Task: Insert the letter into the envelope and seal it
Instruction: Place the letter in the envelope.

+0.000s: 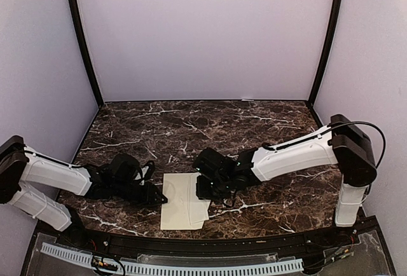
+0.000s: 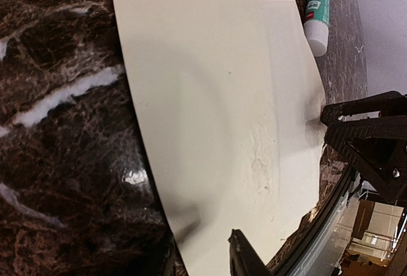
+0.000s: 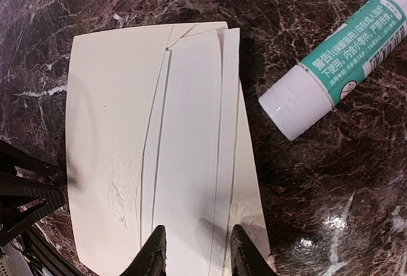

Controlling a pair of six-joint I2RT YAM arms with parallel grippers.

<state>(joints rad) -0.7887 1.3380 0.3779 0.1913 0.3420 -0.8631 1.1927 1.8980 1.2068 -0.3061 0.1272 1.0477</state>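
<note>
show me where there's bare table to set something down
Bare: the far half of the table, between back wall and right arm, and the near patch between envelope and that arm's base. Crowded: near middle, where left gripper and right gripper meet over the envelope, glue stick alongside.

Envelope (image 1: 183, 201) on table (image 1: 254, 123) between left pincer (image 2: 206, 257), right pincer (image 3: 194, 250); glue stick (image 3: 336, 66) just beside

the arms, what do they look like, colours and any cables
Both match: left arm and right arm have white shells on the long links, black joints and wrists. The left gripper and right gripper are black. A thin black cable loops off the right arm's elbow.
</note>
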